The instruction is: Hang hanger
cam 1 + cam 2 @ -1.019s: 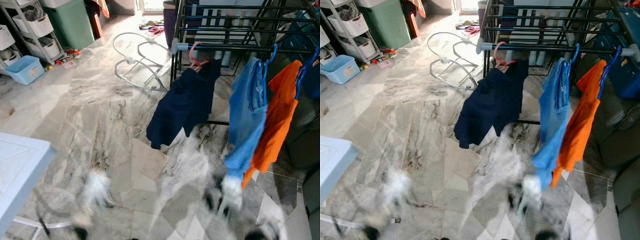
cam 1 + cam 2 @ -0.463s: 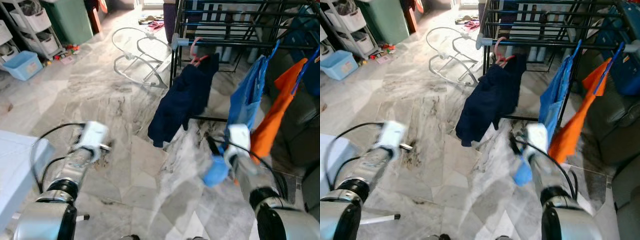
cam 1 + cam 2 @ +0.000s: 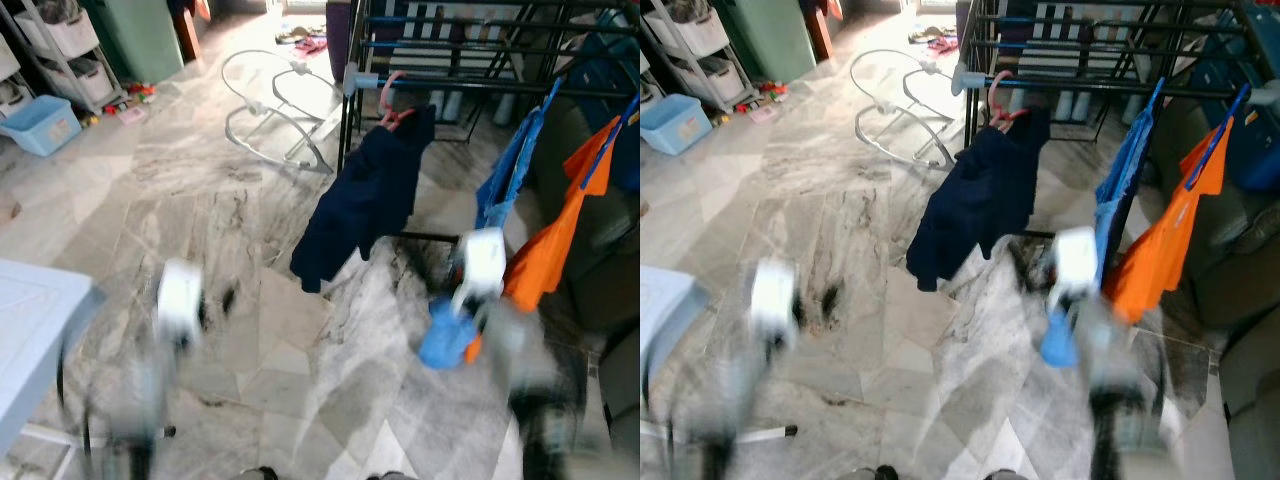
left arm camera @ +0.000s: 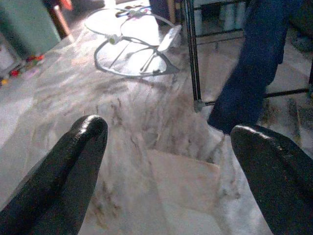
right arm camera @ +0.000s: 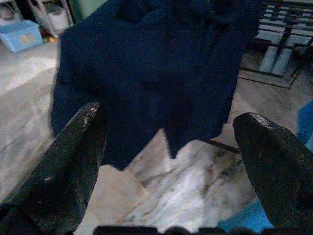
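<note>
Here, my left tool and right tool both gape wide, holding nothing. The pink hanger hooks the drying rack's rail, carrying one navy garment; two more garments, blue and orange, hang on blue hangers. My right wrist view faces the navy garment; the left faces the marble floor.

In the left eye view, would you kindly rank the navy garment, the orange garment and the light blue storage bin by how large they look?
1. Navy garment, plainly the largest.
2. Orange garment, smaller, though partly hidden by my right tool.
3. Light blue storage bin, the smallest; it sits farther from the camera, so its true size is unsure.
</note>
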`<state>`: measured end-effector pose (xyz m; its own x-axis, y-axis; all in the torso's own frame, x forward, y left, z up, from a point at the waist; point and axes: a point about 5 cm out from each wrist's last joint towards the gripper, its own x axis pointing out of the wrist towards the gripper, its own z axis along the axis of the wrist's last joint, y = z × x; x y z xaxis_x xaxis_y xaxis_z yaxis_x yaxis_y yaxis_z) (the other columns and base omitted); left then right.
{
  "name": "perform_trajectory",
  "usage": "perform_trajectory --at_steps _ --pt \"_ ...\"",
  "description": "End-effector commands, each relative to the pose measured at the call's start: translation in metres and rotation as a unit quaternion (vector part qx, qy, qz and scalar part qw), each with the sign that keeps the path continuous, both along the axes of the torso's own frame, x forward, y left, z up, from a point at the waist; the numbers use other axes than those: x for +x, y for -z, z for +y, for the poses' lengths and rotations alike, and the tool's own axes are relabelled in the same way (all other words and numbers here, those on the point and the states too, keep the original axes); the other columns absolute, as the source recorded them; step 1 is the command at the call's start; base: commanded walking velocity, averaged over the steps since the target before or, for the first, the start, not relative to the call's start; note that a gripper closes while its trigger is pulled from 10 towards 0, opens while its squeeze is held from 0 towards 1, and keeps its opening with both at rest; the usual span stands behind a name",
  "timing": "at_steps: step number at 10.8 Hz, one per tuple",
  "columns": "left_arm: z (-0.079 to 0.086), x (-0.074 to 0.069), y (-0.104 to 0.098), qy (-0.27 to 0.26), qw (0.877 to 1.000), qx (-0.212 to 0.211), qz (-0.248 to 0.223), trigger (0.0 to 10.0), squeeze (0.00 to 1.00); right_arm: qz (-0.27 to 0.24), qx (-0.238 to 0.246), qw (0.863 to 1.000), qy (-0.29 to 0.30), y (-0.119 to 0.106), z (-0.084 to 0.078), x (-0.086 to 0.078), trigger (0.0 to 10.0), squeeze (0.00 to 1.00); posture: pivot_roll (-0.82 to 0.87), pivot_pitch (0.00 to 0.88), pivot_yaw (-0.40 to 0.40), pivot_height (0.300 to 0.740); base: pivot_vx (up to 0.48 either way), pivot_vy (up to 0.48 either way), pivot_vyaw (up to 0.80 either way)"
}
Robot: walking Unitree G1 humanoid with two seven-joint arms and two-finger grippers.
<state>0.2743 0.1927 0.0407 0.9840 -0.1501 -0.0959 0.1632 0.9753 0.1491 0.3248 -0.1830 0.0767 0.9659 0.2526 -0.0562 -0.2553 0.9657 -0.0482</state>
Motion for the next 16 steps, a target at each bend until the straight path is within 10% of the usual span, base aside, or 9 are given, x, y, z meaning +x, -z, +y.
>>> perform_trajectory --at_steps 1,4,10,16 --pt "-0.001 -0.008 -0.002 -0.014 1.0 0.003 -0.017 10.0 0.0 -0.011 0.003 1.0 0.008 0.002 0.002 -0.006 10.0 0.0 -0.12 0.155 0.033 0.74 0.0 0.0 0.0" --pt "-0.022 -0.033 0.032 -0.065 0.997 -0.015 0.044 10.0 0.0 0.024 0.012 0.996 0.082 0.032 -0.003 -0.036 10.0 0.0 -0.13 0.101 -0.013 0.74 0.0 0.0 0.0" --pt "-0.061 0.021 0.011 -0.008 1.0 -0.005 0.026 10.0 0.0 0.026 -0.027 0.998 0.046 0.031 0.021 -0.019 10.0 0.0 -0.2 0.0 0.027 0.74 0.0 0.0 0.0" --pt "-0.035 0.028 0.012 -0.074 0.997 -0.015 0.032 10.0 0.0 0.035 -0.005 0.999 0.014 0.034 0.056 -0.012 10.0 0.0 -0.17 0.0 0.053 0.74 0.0 0.0 0.0"
